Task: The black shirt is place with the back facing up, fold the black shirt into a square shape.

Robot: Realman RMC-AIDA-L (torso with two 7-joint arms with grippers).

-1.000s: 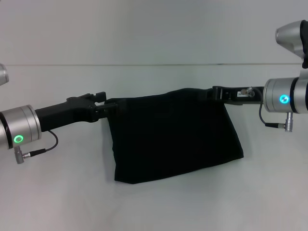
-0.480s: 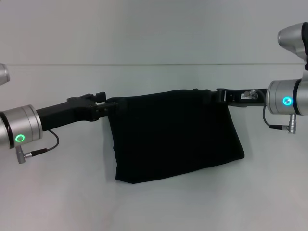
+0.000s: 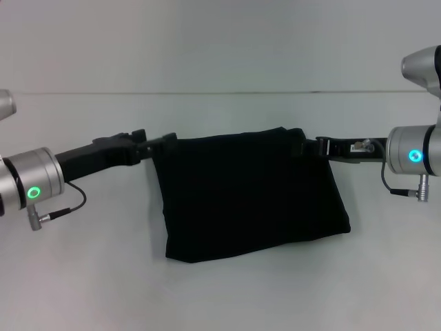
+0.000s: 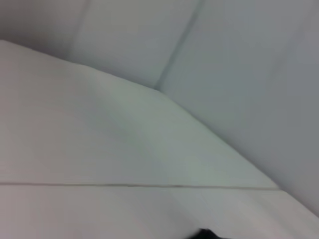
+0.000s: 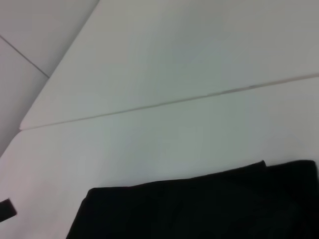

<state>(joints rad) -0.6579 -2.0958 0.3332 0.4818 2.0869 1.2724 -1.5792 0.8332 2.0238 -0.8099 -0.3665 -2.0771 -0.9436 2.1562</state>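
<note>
In the head view the black shirt [image 3: 251,193] lies folded into a rough rectangle at the middle of the frame, on the white table [image 3: 220,296], whose bare surface fills the lower part of the picture. The shirt's lower edge runs slightly uphill from lower left to right, and no lettering shows on the side facing up. Higher in the frame, the left gripper [image 3: 162,143] reaches in from the left edge and meets the shirt's upper left corner, where its dark fingers are open and hold no cloth. The right gripper [image 3: 303,147] comes in from the right edge at about the same height and is starting to open at the upper right corner. The top edge of the shirt stretches between the two, nearly level. Beyond them, a thin seam crosses the table from side to side in the upper part of the frame. The right wrist view shows the shirt's edge [image 5: 199,209] along the bottom of its picture with bare table beyond; the left wrist view shows mostly table.
</note>
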